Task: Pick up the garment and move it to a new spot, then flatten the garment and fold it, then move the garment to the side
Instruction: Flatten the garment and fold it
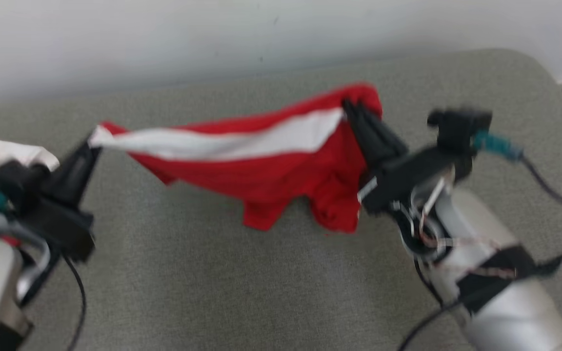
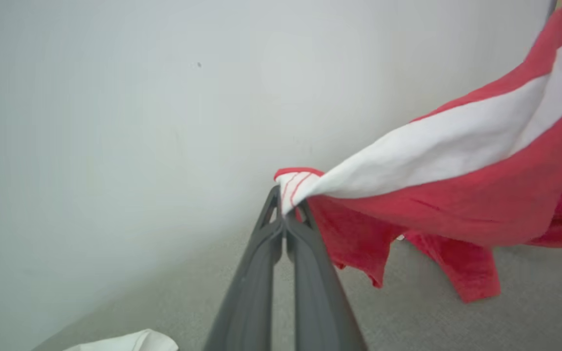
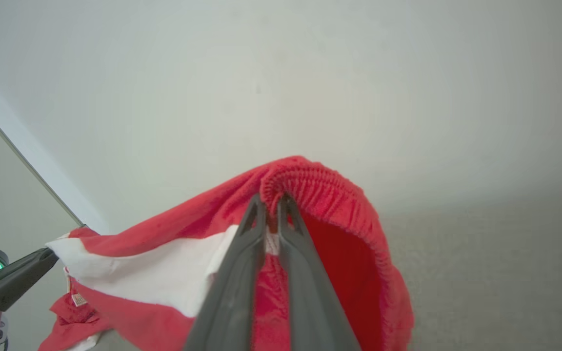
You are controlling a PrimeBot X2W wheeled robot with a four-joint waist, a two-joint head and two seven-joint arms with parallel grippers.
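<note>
The garment (image 1: 261, 165) is red with a broad white stripe, stretched in the air above the grey table (image 1: 212, 292) between both arms. My left gripper (image 1: 93, 141) is shut on its white-striped end at the left; the left wrist view shows the fingertips pinching that corner (image 2: 293, 192). My right gripper (image 1: 351, 109) is shut on the red ribbed waistband at the right, and the right wrist view shows the elastic edge (image 3: 310, 187) bunched over its tips. The red lower folds (image 1: 332, 209) hang down toward the table surface.
A crumpled white cloth (image 1: 3, 151) lies at the table's far left, behind my left arm. A pale wall (image 1: 212, 39) runs along the table's back edge. The table's rounded corner (image 1: 530, 63) is at the back right, with cables trailing from my right arm.
</note>
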